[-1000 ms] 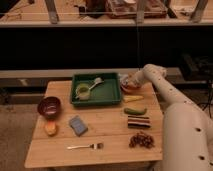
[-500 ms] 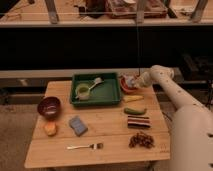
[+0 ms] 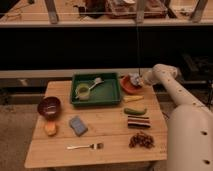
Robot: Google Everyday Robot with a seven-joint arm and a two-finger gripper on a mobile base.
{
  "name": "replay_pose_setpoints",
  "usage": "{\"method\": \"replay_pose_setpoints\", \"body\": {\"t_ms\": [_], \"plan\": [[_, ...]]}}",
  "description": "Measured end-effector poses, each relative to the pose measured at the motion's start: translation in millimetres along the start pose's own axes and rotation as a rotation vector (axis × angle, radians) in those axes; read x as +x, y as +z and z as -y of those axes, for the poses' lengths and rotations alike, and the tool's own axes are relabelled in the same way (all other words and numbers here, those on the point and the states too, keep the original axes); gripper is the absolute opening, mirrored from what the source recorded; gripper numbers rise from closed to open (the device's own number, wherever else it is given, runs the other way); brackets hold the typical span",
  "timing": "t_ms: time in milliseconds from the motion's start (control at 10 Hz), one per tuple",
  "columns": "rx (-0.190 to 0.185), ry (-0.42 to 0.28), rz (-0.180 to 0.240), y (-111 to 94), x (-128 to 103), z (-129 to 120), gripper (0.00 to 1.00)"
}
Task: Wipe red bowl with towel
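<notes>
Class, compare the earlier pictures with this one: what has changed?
The gripper, with the towel at its tip, has slid towards the picture's right over the red bowl, uncovering more of it. The green tray, fork and sponge stayed put.

We count two bowls: one red bowl [image 3: 129,88] at two o'clock on the single table [image 3: 105,135] and one maroon bowl [image 3: 49,106] at nine. One tray [image 3: 107,92] at twelve holds one cup [image 3: 82,91]. Then one sponge [image 3: 77,125], one fork [image 3: 85,146] at six, one brown pile [image 3: 141,140] at five, and one towel [image 3: 134,78] (at the red bowl). One arm [image 3: 175,92] bears one gripper [image 3: 140,79], over that bowl at two o'clock.
</notes>
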Motion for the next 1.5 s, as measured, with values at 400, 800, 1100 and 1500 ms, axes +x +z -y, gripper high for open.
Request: {"method": "replay_pose_setpoints", "body": {"t_ms": [400, 800, 1100, 1500], "plan": [[-0.013, -0.007, 0.031, 20.8, -36.1, -8.4, 0.00], [-0.075, -0.076, 0.079, 15.6, -67.2, -53.2, 0.00], [-0.069, -0.085, 0.070, -1.4, -54.5, -58.3, 0.00], [0.026, -0.065, -0.004, -27.1, -10.0, -28.0, 0.00]]}}
